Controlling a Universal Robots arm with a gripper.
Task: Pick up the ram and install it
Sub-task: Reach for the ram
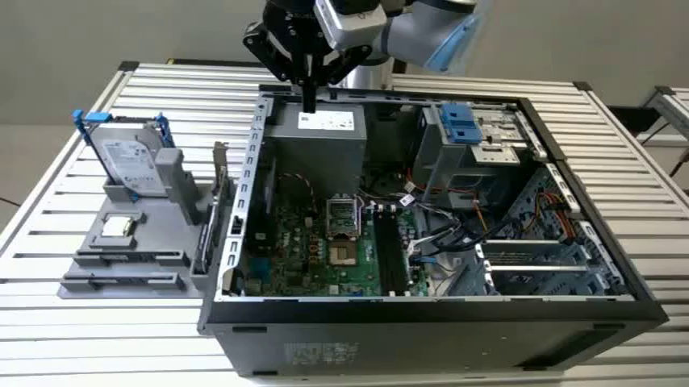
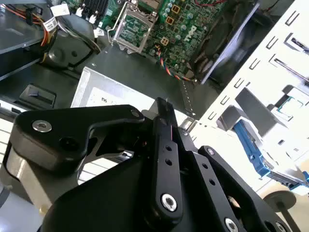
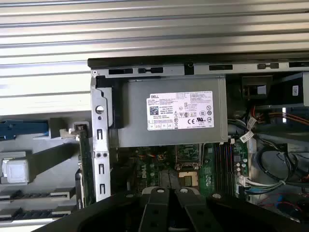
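My gripper hangs at the top middle of the exterior view. Its fingers are pressed together, with nothing between them that I can see. The tips point down just over the far rim of the computer case, and straight under me sits the grey power supply box.

I take the ram to be the slim stick in one of the two long, low holders outside the case. I see it edge-on, so I am not certain. From me it lies toward the exterior view's left and lower down, at the near end of the grey tray. Its long axis runs left to right, across the direction of the black slots on the motherboard.

Those slots lie the other way from me, inside the case, lower right of middle in the exterior view. The side wall therefore stands between stick and slots.

Room around the stick is tight. It sits down in its low holder, so I judge the only open way in is from above. The hard drive and the processor chip sit further back on the tray. Inside the case, loose cables lie just beside the slots on the exterior view's right
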